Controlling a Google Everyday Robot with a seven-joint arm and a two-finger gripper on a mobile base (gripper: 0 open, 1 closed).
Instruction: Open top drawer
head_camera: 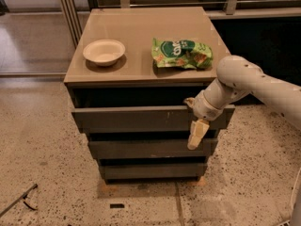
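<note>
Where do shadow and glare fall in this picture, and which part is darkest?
Camera view: the bowl and the chip bag throw soft shadows forward on the faintly shiny cabinet top; the opening above the top drawer is darkest; the hand, at that drawer's right end, is pale and well lit.

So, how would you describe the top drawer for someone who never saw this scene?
Find the cabinet with the tan top, carrying a white bowl and a green snack bag. Of its three stacked dark grey fronts, the top drawer is the highest and widest-looking. The gripper is at its right end; the two lower fronts look narrower.
</note>
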